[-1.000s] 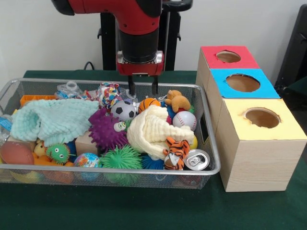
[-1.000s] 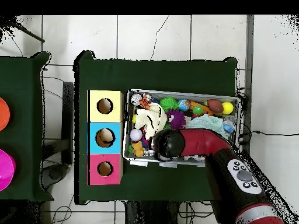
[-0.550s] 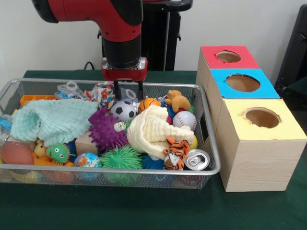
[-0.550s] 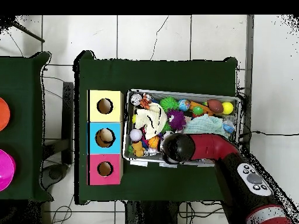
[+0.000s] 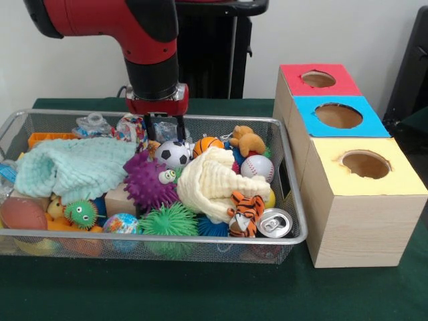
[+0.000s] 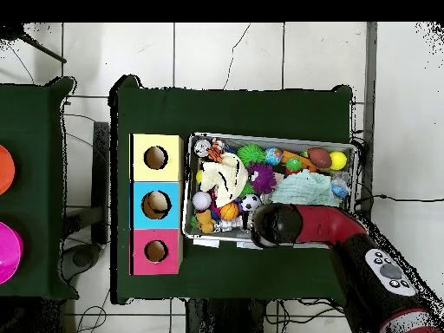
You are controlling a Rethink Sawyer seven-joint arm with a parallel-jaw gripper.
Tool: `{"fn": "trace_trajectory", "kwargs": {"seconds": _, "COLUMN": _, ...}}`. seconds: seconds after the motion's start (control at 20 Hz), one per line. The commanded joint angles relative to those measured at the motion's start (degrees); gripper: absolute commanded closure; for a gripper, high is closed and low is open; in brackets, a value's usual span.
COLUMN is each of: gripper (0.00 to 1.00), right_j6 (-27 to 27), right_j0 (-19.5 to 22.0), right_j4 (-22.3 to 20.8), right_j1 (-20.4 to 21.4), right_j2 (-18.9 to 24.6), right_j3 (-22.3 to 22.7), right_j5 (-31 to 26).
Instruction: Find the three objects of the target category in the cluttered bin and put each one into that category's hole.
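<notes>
1. my claw point(image 5: 162, 129) hangs low over the far side of the wire bin point(image 5: 287, 231), its two thin fingers point(image 5: 180, 128) set a little apart, with nothing between them.
2. the fingertips dip in among a knotted rope toy point(image 5: 132, 127) and some clear plastic pieces at the far rim, just behind the soccer ball point(image 5: 173, 154).
3. right of the soccer ball sits a small basketball point(image 5: 207, 144), and further right a baseball point(image 5: 257, 167), beside the cream cloth point(image 5: 210, 184).
4. a purple spiky ball point(image 5: 144, 182) with eyes lies near the bin's middle, a mint cloth point(image 5: 73, 167) to its left.
5. along the near rim i see a green spiky ball point(image 5: 168, 219), a tiger toy point(image 5: 242, 212) and a drinks can point(image 5: 275, 223).
6. a small brown bear point(image 5: 247, 140) rests at the far right corner.
7. right of the bin stand three wooden boxes, each with a round hole: red top point(image 5: 314, 79) farthest, blue top point(image 5: 340, 115) in the middle, yellow top point(image 5: 366, 166) nearest.
8. from overhead my arm point(image 6: 325, 227) covers the bin's edge beside the soccer ball.
</notes>
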State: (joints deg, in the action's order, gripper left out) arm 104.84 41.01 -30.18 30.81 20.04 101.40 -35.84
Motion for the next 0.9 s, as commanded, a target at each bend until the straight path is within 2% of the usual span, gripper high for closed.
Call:
{"fn": "trace_trajectory", "kwargs": {"seconds": 0.05, "gripper": 0.0, "right_j6": -8.17, "right_j0": 2.23, "right_j4": -3.83, "right_j1": -2.41, "right_j2": 3.54, "right_j3": 0.69, "right_j5": 0.81}}
{"fn": "trace_trajectory", "kwargs": {"seconds": 0.35, "gripper": 0.0, "right_j6": -5.86, "right_j0": 1.01, "right_j4": -4.22, "right_j1": -2.81, "right_j2": 3.3, "right_j3": 1.09, "right_j5": 2.4}}
{"fn": "trace_trajectory", "kwargs": {"seconds": 0.5, "gripper": 0.0, "right_j6": -4.28, "right_j0": -0.4, "right_j4": -3.67, "right_j1": -0.58, "right_j2": 2.97, "right_j3": 2.1, "right_j5": 1.99}}
{"fn": "trace_trajectory", "kwargs": {"seconds": 0.9, "gripper": 0.0, "right_j6": -4.1, "right_j0": -1.03, "right_j4": 0.02, "right_j1": 5.13, "right_j2": 4.33, "right_j3": 5.54, "right_j5": -2.28}}
